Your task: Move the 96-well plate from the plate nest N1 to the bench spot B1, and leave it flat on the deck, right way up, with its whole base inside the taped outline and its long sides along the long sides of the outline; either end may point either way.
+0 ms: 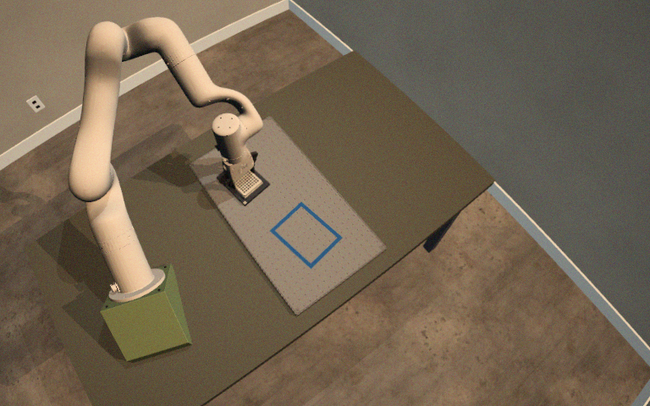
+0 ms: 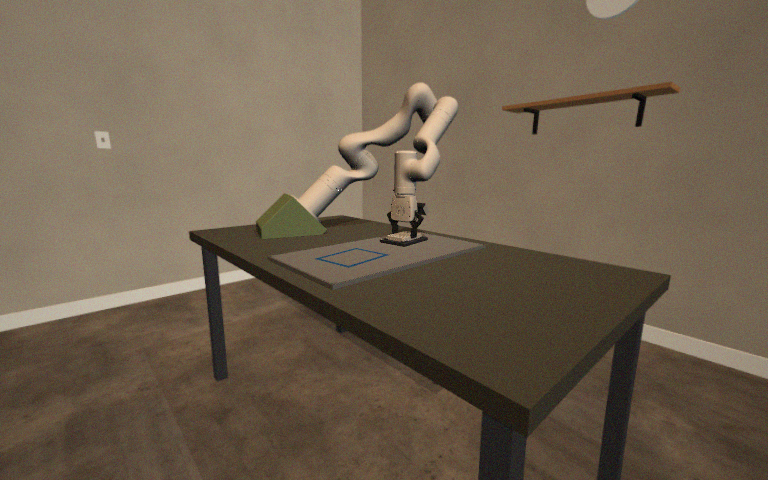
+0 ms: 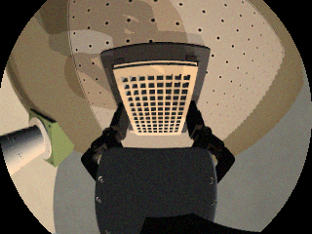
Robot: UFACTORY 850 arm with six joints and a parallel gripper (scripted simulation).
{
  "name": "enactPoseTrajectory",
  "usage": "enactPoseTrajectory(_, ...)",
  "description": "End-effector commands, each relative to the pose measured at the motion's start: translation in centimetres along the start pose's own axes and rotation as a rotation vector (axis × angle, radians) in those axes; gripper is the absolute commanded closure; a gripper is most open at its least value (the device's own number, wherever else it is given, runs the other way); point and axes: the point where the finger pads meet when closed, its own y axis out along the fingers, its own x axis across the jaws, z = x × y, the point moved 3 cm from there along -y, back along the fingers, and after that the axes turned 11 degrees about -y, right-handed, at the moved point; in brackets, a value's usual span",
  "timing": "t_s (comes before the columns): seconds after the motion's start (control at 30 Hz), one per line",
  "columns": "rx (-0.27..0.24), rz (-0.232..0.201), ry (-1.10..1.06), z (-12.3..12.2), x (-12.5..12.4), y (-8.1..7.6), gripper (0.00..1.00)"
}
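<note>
The cream 96-well plate (image 1: pixel 247 182) sits in the black plate nest N1 (image 1: pixel 243 185) at the far-left end of the grey deck. My gripper (image 1: pixel 240 176) is straight above it, its two fingers down along the plate's long sides and shut on it. In the wrist view the plate (image 3: pixel 158 99) lies between the black fingers, with the nest's dark rim (image 3: pixel 156 54) beyond it. The side view shows the gripper (image 2: pixel 404 229) down on the plate (image 2: pixel 402 236). The blue taped outline B1 (image 1: pixel 305 234) lies on the deck a short way toward the near end, and it also shows in the side view (image 2: pixel 351 256).
The grey perforated deck (image 1: pixel 292 211) lies on the dark table (image 1: pixel 268 229). The arm's green base block (image 1: pixel 143 315) stands at the table's near-left corner. A wall shelf (image 2: pixel 589 99) hangs well above the table's far side.
</note>
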Motion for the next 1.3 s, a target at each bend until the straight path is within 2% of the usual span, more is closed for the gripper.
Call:
enactPoseTrajectory(0.0,-0.001,-0.001,0.000,0.0,0.1,0.0,1.00)
enactPoseTrajectory(0.4,-0.001,-0.001,0.000,0.0,0.1,0.0,1.00)
enactPoseTrajectory(1.27,-0.001,-0.001,0.000,0.0,0.1,-1.6,1.00)
